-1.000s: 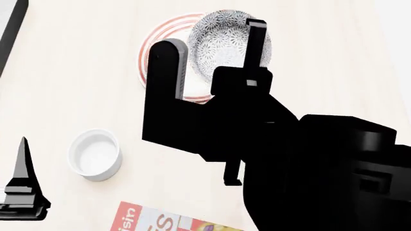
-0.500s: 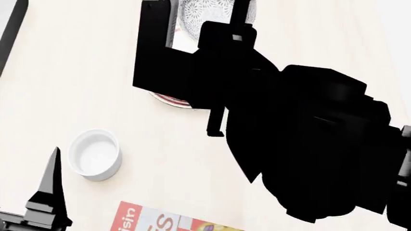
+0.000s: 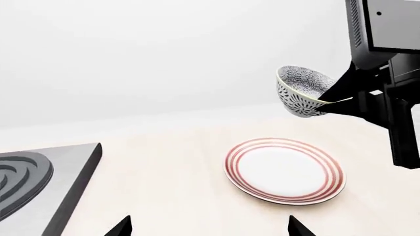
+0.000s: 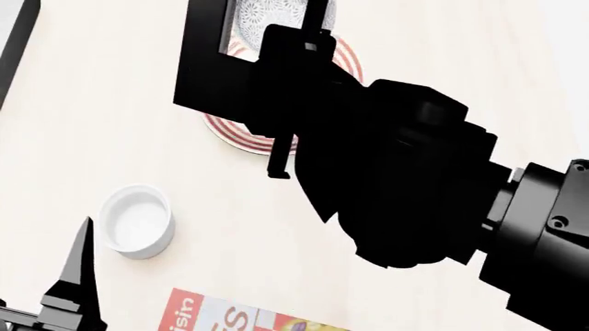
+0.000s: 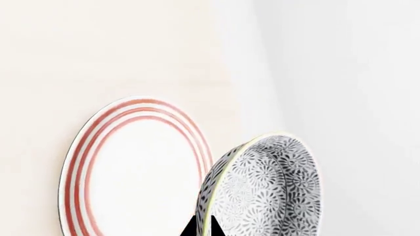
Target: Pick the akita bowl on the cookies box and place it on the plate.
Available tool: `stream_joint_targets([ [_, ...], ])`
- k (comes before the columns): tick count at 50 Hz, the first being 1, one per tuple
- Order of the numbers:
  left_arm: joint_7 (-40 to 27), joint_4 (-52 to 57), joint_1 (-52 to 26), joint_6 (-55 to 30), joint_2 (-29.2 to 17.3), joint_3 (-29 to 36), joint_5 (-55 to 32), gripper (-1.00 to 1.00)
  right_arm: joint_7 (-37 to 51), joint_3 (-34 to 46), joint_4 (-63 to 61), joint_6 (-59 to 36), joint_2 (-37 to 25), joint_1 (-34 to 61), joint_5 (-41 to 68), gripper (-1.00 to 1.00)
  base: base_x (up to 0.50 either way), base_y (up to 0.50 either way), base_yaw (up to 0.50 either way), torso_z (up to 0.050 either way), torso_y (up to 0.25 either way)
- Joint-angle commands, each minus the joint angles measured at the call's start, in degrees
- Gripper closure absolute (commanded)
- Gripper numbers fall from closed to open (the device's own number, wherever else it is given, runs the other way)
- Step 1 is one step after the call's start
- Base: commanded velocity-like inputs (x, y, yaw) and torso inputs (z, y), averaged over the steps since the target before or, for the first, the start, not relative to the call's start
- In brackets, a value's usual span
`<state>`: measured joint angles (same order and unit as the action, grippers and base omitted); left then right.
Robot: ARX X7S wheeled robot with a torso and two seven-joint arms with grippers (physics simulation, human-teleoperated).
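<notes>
Gripping akita bowl [image 3: 303, 91] rim, right end effector [image 3: 338, 98] clamped, bowl tilted above plate [image 3: 285, 169].

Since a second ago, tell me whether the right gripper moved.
Yes. In the head view the right gripper, gripping the akita bowl, moved toward the frame's top relative to the fixed white cup.

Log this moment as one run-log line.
phase: carry | right gripper: shut on akita bowl | bowl: airborne, tilted, above plate | left gripper: idle | placed: no
</notes>
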<state>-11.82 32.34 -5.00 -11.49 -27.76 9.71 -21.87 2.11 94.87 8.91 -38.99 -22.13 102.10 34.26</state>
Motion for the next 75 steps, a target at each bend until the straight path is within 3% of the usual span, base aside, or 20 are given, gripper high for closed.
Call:
stream_joint_targets([
  [1,0.37,-1.54,0.68,1.20,0.20,0.08,-0.05,-1.00,0.13,-0.18,2.99,3.29,1.64,-2.60,-2.59,1.00,0.00,0.00,0.00,0.000,0.000],
  [75,3.65,-6.36,3.19,10.47,0.42,2.93,2.59,-1.00,-1.89,1.65,21.90,14.25,9.15,-11.05,-8.64,1.00,0.00,0.00,0.00,0.001,-0.010],
])
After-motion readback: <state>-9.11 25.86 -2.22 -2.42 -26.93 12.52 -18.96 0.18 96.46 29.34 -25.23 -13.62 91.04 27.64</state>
